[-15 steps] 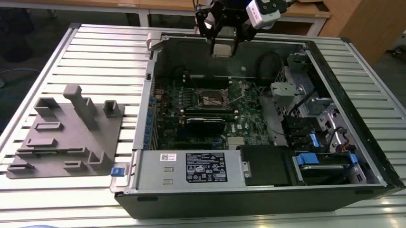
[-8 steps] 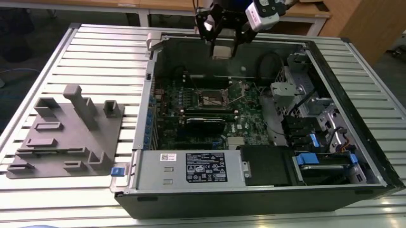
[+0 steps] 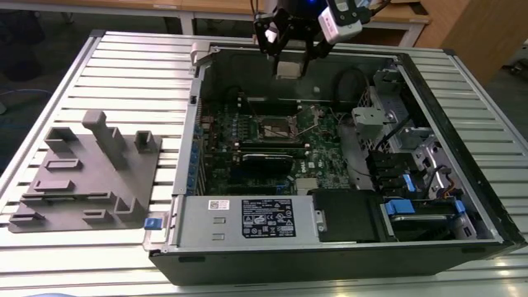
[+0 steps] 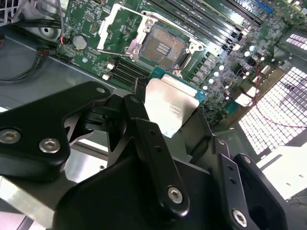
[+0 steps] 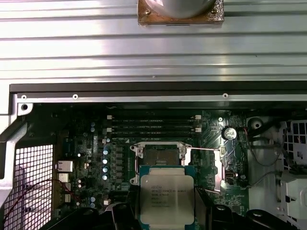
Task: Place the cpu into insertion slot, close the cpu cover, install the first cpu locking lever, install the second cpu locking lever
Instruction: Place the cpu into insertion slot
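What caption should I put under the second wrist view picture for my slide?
The gripper holds the cpu above the green motherboard, with the uncovered insertion slot in sight.

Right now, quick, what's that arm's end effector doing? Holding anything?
End effector: closed, holding the cpu between its fingers.

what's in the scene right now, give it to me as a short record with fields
gripper: shut on the cpu, above the far side of the open computer case
cpu: held in the air, not in the socket
insertion slot: empty, on the green motherboard
cpu cover: swung open, raised beside the slot
off to the side: grey fixture block on the slatted table, at the exterior view's left
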Robot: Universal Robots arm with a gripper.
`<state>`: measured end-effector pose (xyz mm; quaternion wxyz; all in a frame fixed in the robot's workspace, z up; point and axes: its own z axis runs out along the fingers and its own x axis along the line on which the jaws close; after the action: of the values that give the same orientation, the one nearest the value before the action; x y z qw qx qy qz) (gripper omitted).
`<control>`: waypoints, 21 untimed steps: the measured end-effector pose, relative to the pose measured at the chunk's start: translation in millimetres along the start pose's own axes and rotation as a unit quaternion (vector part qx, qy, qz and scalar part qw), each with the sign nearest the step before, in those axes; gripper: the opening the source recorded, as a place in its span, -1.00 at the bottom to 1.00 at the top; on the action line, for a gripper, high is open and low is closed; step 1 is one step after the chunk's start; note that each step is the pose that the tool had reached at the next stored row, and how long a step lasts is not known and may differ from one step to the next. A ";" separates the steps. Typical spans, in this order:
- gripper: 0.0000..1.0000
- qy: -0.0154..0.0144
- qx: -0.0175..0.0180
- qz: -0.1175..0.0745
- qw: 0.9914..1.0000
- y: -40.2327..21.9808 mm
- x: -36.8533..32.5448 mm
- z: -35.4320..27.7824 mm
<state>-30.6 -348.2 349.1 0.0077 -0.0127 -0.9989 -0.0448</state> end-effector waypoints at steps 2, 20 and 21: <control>0.08 0.000 0.000 0.000 1.000 0.0 0.0 0.4; 0.08 -0.001 0.000 0.000 1.000 -0.8 -0.1 8.3; 0.08 -0.001 0.000 0.000 1.000 -0.8 -0.1 8.4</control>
<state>-30.6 -348.2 340.7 0.0066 -0.0127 -0.9989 -0.0448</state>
